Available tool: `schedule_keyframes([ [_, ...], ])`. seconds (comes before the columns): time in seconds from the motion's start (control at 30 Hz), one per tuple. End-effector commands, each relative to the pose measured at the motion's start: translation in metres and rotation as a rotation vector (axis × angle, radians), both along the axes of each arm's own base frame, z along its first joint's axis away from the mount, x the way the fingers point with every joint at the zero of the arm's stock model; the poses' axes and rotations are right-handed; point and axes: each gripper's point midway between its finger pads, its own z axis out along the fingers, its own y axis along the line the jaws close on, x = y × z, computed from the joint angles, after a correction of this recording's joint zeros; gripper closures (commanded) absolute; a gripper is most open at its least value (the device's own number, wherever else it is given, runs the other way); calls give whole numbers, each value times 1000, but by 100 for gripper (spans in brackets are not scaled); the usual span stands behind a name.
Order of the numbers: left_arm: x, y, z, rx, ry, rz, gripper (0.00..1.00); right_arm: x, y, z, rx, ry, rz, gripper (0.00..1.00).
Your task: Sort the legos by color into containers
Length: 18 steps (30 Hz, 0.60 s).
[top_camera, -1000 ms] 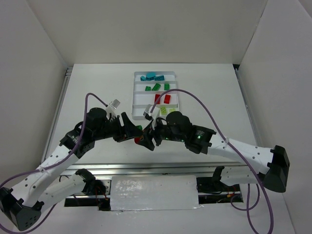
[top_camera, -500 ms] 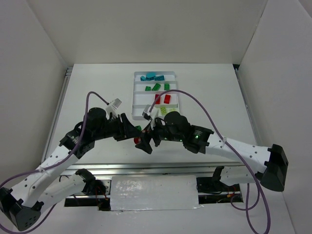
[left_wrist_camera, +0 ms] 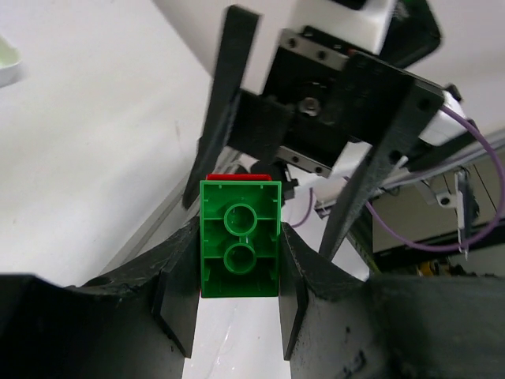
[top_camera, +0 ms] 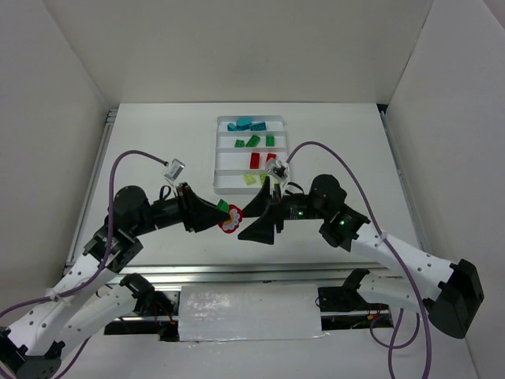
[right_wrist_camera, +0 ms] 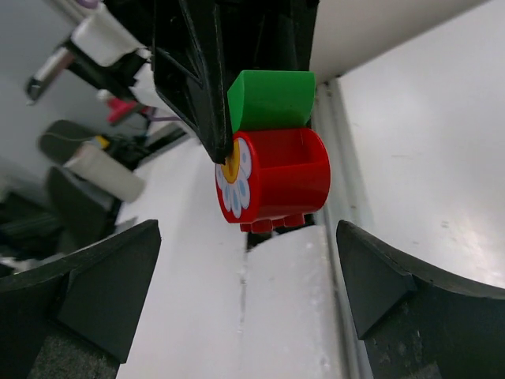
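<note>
My left gripper (left_wrist_camera: 239, 264) is shut on a dark green lego (left_wrist_camera: 241, 249), and a round red lego with a flower face (right_wrist_camera: 272, 185) is stuck to the far end of that green lego (right_wrist_camera: 272, 99). In the top view the pair (top_camera: 230, 221) hangs at the tip of the left gripper (top_camera: 218, 214). My right gripper (top_camera: 252, 219) faces it with jaws wide open, one finger on each side and touching nothing (right_wrist_camera: 252, 292). The white tray of containers (top_camera: 218, 158) holds teal legos (top_camera: 245, 124), green legos (top_camera: 252, 141), red legos (top_camera: 262, 160) and yellow-green legos (top_camera: 254, 179) in separate rows.
Both grippers meet over the near middle of the table, just in front of the tray. White walls close the table on the left, right and back. A metal rail and a white plate (top_camera: 248, 312) run along the near edge.
The right gripper has opened wide and backed off to the right. The left gripper has closed on the green lego and holds the joined pair alone. Both arms have shifted outward.
</note>
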Motion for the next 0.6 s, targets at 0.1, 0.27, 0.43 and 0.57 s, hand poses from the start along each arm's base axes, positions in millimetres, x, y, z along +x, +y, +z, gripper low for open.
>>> schedule_keyframes([
  [0.1, -26, -6, 43, -107, -193, -156, 100, -22, 2, 43, 167, 34, 144, 2],
  [0.27, -38, -6, 49, -148, -225, -210, 100, -15, 8, 49, 184, 71, 130, 15],
  [0.43, -39, -7, 48, -150, -224, -224, 100, -19, 13, 59, 219, 75, 183, 66],
  [0.57, -37, -5, 49, -129, -226, -201, 100, -22, 14, 56, 211, 57, 214, 100],
])
